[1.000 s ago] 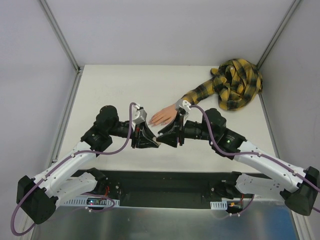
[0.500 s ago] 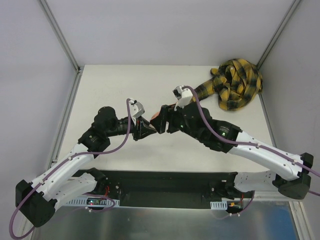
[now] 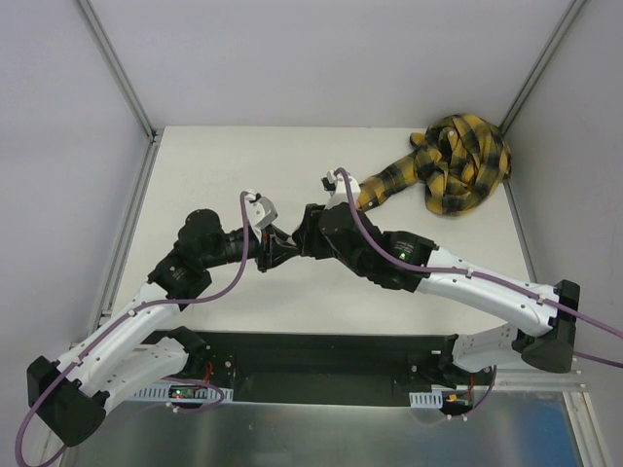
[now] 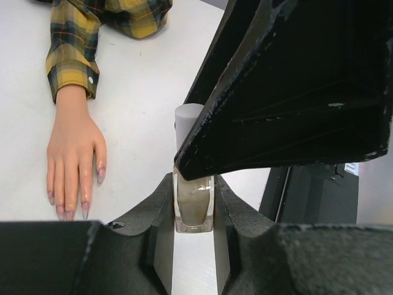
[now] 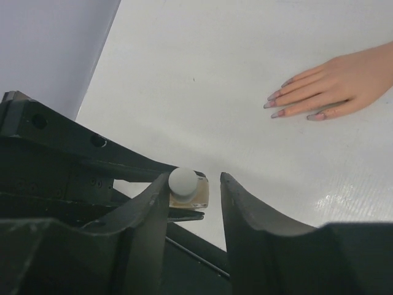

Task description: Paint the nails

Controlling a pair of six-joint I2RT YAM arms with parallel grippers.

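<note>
My left gripper (image 4: pixel 194 192) is shut on a small beige bottle (image 4: pixel 194 208) with a pale grey cap (image 4: pixel 186 121), held upright above the table. My right gripper (image 5: pixel 195 182) stands open around that cap (image 5: pixel 183 182): one finger touches it and the other stands apart. The peach mannequin hand (image 4: pixel 72 150) lies flat on the table to the left, its pale lilac-pink nails (image 4: pixel 66 212) pointing toward my left side. In the right wrist view the hand (image 5: pixel 334 89) and its nails (image 5: pixel 276 106) lie at the upper right. In the top view the right arm hides the hand.
The yellow-black plaid sleeve (image 3: pixel 385 183) runs to a bunched shirt (image 3: pixel 463 161) at the back right of the white table (image 3: pixel 224 165). Both grippers (image 3: pixel 284 243) meet at mid-table. Grey walls close in the left, right and back sides.
The right arm has moved forward over the mannequin hand, bringing its jaws around the bottle's cap. The left gripper has moved forward too, still holding the bottle.
</note>
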